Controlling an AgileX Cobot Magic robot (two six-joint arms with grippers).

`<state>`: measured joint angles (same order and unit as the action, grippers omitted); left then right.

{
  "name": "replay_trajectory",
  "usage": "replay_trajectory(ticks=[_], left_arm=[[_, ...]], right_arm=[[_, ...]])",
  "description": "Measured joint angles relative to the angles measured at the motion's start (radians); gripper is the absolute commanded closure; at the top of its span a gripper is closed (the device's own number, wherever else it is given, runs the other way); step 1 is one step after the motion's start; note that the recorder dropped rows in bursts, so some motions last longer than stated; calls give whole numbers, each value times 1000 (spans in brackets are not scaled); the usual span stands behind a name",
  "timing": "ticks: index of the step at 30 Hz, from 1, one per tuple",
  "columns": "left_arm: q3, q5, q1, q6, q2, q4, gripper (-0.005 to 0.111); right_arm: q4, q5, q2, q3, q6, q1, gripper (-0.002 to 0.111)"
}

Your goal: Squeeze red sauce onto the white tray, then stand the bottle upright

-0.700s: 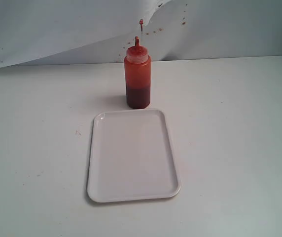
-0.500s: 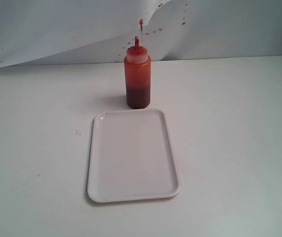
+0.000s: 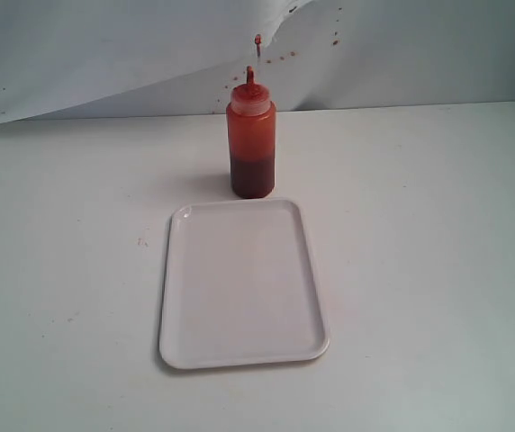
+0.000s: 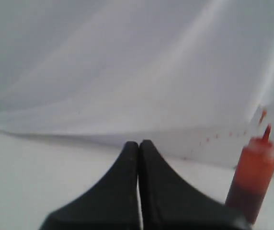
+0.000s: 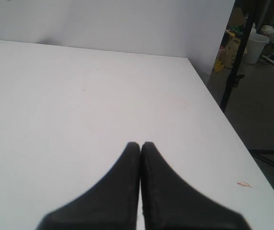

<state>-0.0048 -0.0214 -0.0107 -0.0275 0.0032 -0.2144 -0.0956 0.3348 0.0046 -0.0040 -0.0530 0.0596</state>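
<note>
Left gripper [image 4: 138, 143], right gripper [image 5: 141, 143]: jaws pressed together, holding nothing. Bottle [image 3: 251, 135] upright, red sauce [image 3: 252, 178] filling lower third; white tray [image 3: 239, 288] just beside. Only the left gripper moved since earlier.

text: none legible | labels: none | numbers: none

This looks like a lab or workshop test bay. A plain white tabletop [image 3: 438, 270] fills the exterior frame, with a hung white sheet [image 3: 104, 54] across the top. In the right wrist view, a black stand [image 5: 237, 62], a white bucket [image 5: 257, 47] and a bare grey floor [image 5: 266, 110] lie beyond the tabletop's edge.
</note>
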Motion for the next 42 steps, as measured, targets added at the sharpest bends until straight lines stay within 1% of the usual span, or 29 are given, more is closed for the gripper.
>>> replay_trajectory(ticks=[1,2,3,4,5,7,9,11,14,15,17,19,22,24,25,28,31,34,38,42], left_arm=[[0,97,0,-9,0,-20,107],[0,152,0,-20,0,-27,107],[0,269,0,-48,0,-33,107],[0,325,0,-79,0,-30,107],[0,425,0,-159,0,14,107],[0,540,0,-250,0,105,107],[0,623,0,-307,33,192,107],[-20,650,0,-333,119,257,107],[-95,683,0,-351,337,352,107],[-131,702,0,-356,434,408,107],[-204,758,0,-375,619,578,107],[-298,849,0,-380,831,800,107],[-445,1012,0,-380,1151,1079,107],[-543,1120,0,-394,1329,1185,107],[-588,1162,5,-404,1419,1215,107],[-705,1221,19,-435,1656,1249,107],[-805,1225,43,-464,1880,1255,107],[-888,1225,71,-479,2045,1265,107],[-978,1225,96,-481,2188,1271,107],[-1003,1225,98,-485,2250,1273,106]], right_arm=[[0,0,0,0,0,0,108],[0,0,0,0,0,0,108],[0,0,0,0,0,0,108],[0,0,0,0,0,0,108],[0,0,0,0,0,0,108],[0,0,0,0,0,0,108],[0,0,0,0,0,0,108],[0,0,0,0,0,0,108],[0,0,0,0,0,0,108],[0,0,0,0,0,0,108],[0,0,0,0,0,0,108],[0,0,0,0,0,0,108],[0,0,0,0,0,0,108],[0,0,0,0,0,0,108],[0,0,0,0,0,0,108],[0,0,0,0,0,0,108],[0,0,0,0,0,0,108],[0,0,0,0,0,0,108],[0,0,0,0,0,0,108],[0,0,0,0,0,0,108]])
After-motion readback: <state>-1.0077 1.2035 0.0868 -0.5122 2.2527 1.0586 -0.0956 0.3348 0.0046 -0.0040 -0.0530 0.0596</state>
